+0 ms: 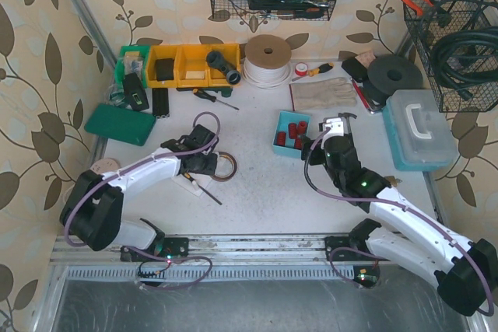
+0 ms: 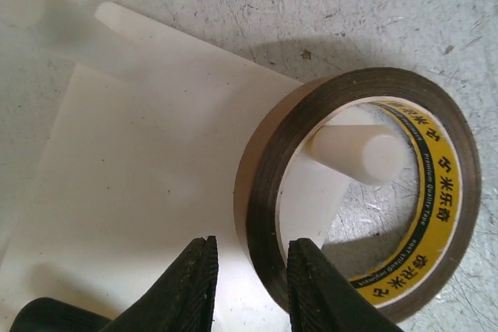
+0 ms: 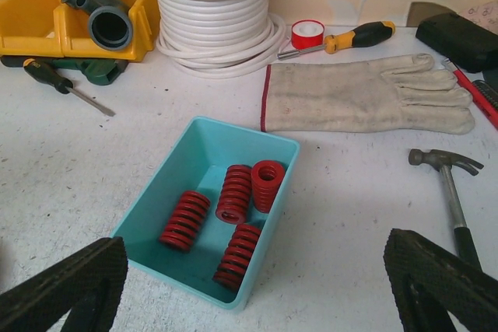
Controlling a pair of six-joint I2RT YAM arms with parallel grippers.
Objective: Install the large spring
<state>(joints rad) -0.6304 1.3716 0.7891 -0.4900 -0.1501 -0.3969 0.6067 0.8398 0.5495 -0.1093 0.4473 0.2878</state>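
Red springs [image 3: 233, 192] lie in the teal tray [image 3: 241, 131], just ahead of our wide-spread right gripper [image 1: 337, 124].

From above we see that gripper just beside the tray and apart from it, the springs only a red patch. Its wrist view adds the detail: four springs, three lying and one standing on end, beyond the splayed fingers [image 3: 70, 281]. We cannot say which is the large one. The left gripper [image 2: 250, 285] is well apart from the tray. Its jaws are narrow and straddle the wall of a brown tape roll [image 2: 264, 176] — whether they pinch it we cannot tell. Its wrist view shows the white peg [image 2: 362, 153] inside the roll and the white plate [image 2: 140, 192] beneath.
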